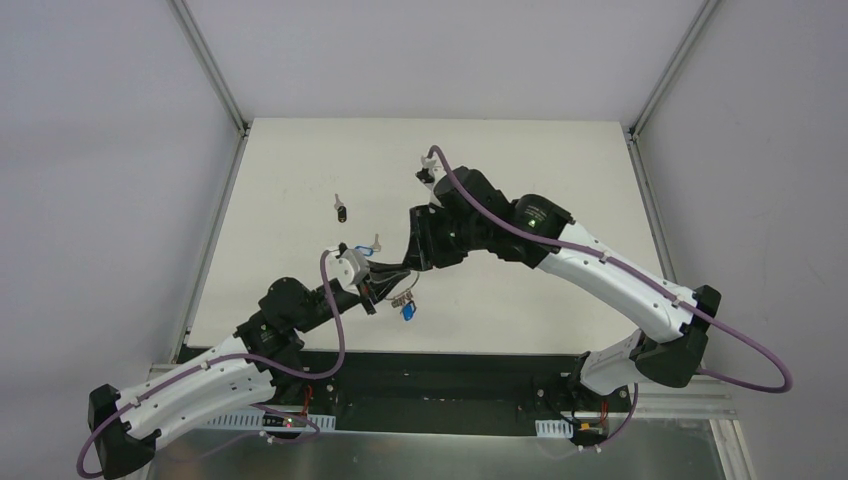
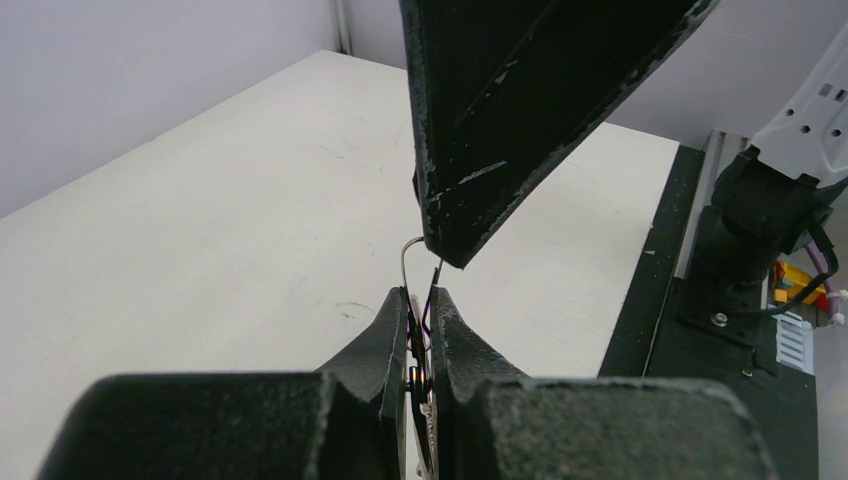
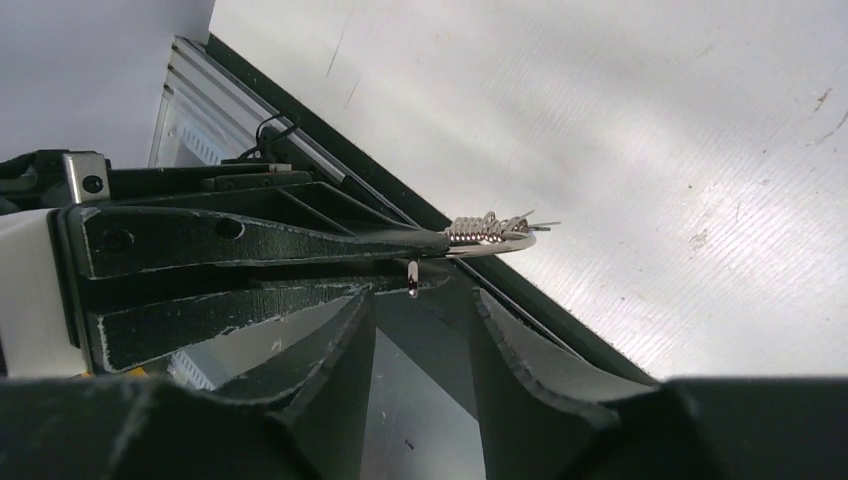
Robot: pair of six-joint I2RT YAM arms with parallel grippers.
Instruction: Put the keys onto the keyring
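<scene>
One small dark item (image 1: 342,210), too small to identify, is seen on the table (image 1: 540,160) at eleven o'clock from the left gripper (image 1: 390,290), well apart. The keyring (image 2: 404,255) is clenched in that gripper. The right gripper (image 3: 422,300), jaws parted and empty, is held just beside the ring, blocking much of the left wrist view. Keys (image 3: 485,226) bunched on the ring cannot be counted.

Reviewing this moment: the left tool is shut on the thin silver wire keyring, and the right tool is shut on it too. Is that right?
Not quite. The left tool is indeed shut on the thin silver wire keyring, but the right tool is open. The right wrist view shows its fingers standing apart, not closed on the ring.
</scene>
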